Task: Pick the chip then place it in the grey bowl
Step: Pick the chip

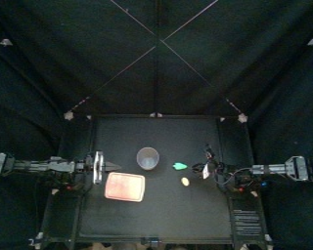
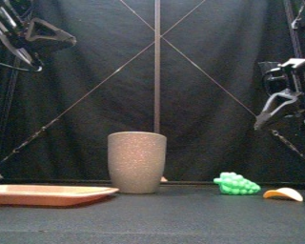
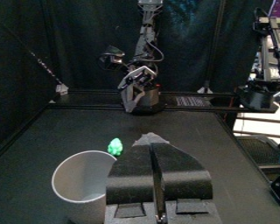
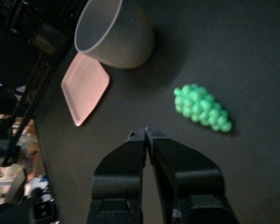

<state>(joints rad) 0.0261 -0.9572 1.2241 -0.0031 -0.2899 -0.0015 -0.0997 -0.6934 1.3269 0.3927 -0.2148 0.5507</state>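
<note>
From above, the small yellow-orange curved chip (image 1: 186,181) lies right of the table's middle, just frontward of the right gripper (image 1: 207,172). A green toy grape bunch (image 1: 176,166) sits between it and the tall grey speckled cup (image 1: 148,157), and the flat pink tray (image 1: 125,187) lies left of the chip, near the left gripper (image 1: 97,166). From the front, the chip (image 2: 284,194) rests near the table's right edge beside the grapes (image 2: 236,183), with the right gripper (image 2: 280,95) well above. On the left wrist, the left gripper (image 3: 150,142) has its jaws together and empty, near the cup (image 3: 78,175). On the right wrist, the right gripper (image 4: 146,134) has its jaws pressed together and empty, the grapes (image 4: 205,108) are near, and the chip is out of sight.

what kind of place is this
Probably a robot lab booth: black curtains behind a small black table, a left arm and right arm, toy props like the grey cup and pink tray.
</note>
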